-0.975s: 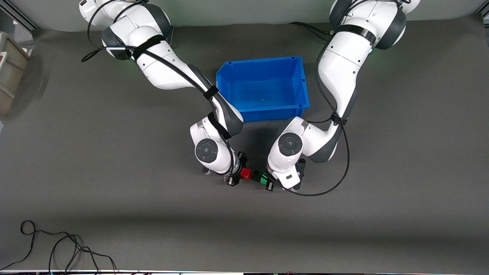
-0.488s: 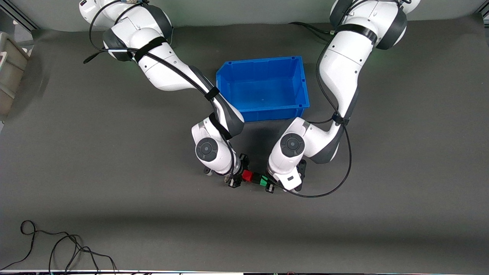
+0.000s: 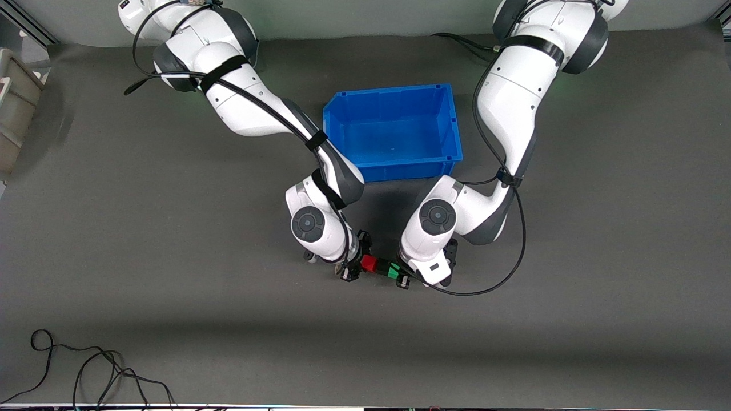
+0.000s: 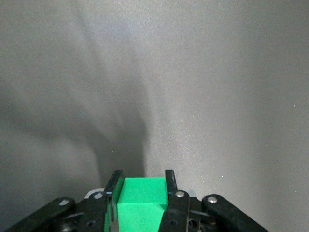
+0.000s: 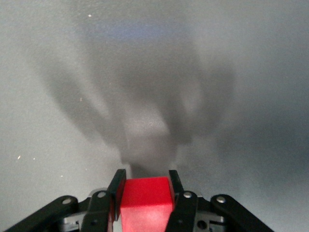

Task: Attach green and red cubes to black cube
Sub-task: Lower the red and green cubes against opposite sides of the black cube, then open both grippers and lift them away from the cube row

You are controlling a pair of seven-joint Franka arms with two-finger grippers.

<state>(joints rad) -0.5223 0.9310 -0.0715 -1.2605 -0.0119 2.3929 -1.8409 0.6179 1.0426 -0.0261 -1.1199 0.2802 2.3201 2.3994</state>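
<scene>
With the right gripper [image 3: 355, 264] clamping the red cube [image 3: 368, 262] and the left gripper [image 3: 403, 273] clamping the green cube [image 3: 393, 271] at lower centre of the front view, over the counter [image 3: 171, 285], press both squarely inward against the black cube [image 3: 381, 266] between them.

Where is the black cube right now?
In the front view the black cube sits between the red cube and green cube, which the right gripper and left gripper hold.

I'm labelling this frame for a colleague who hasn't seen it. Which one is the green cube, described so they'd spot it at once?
Start at the open blue plastic bin mid-table; nearer the front camera, the two arms' grippers meet. The small matte green cube sits clamped in the left gripper, in a row with a black cube and a red cube. It is the only green thing there.
</scene>
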